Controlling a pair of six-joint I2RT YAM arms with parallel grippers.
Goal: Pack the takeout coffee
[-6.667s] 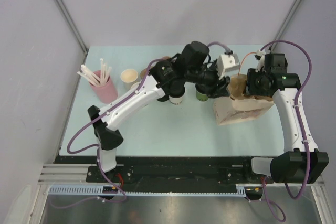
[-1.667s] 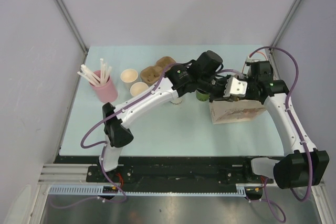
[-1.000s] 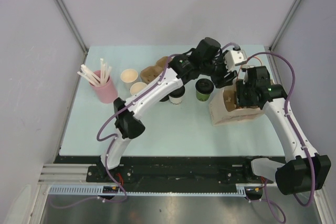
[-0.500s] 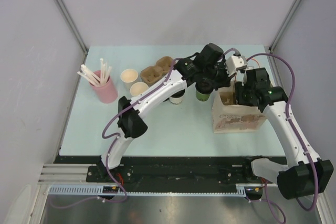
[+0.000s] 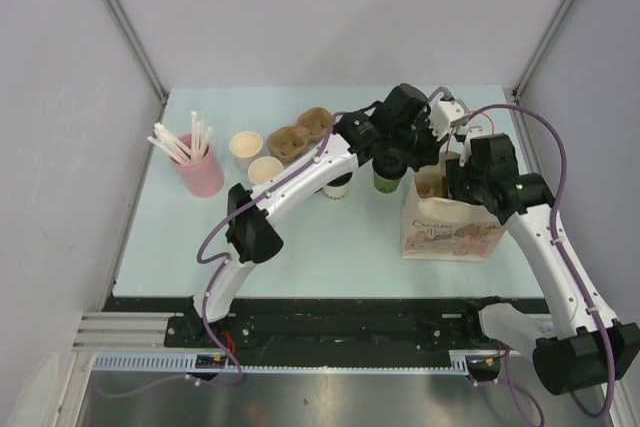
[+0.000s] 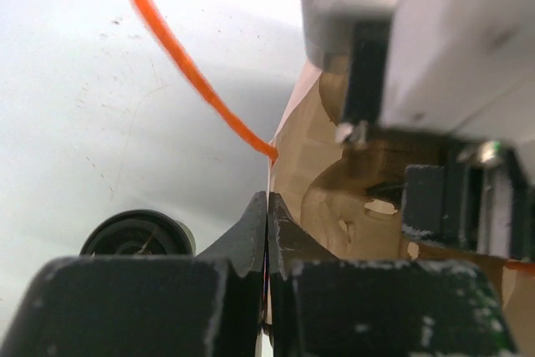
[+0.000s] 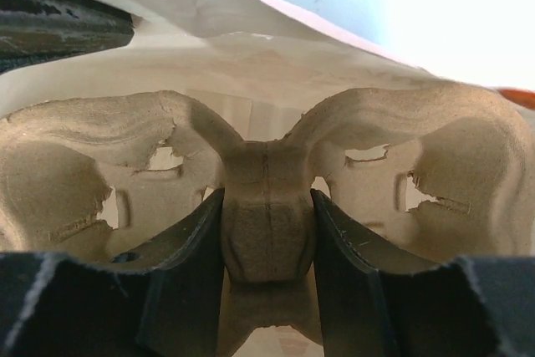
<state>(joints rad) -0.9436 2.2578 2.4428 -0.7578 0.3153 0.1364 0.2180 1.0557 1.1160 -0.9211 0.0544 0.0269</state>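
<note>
The takeout coffee stands on the table left of the paper bag [image 5: 455,232]. The green-sided cup [image 5: 386,175] and the white-sided cup [image 5: 338,185] are partly hidden under my left arm. One black lid [image 6: 138,236] shows in the left wrist view. My left gripper [image 5: 430,152] [image 6: 267,205] is shut on the bag's left rim [image 6: 280,152], by the orange handle [image 6: 180,60]. My right gripper [image 5: 447,185] [image 7: 267,200] reaches into the bag [image 7: 234,18]. It is shut on the centre post of a brown pulp cup carrier [image 7: 266,198], whose two pockets are empty.
A pink cup of white straws [image 5: 200,165] stands at the far left. Two lidless paper cups [image 5: 246,146] [image 5: 265,168] and a second pulp carrier [image 5: 300,133] sit behind the coffee. The enclosure's walls close in the table at the back and sides.
My left gripper has moved to the bag's rim and shut on it. The bag has gone from lying tilted to standing upright. The right gripper stays shut on the carrier.
</note>
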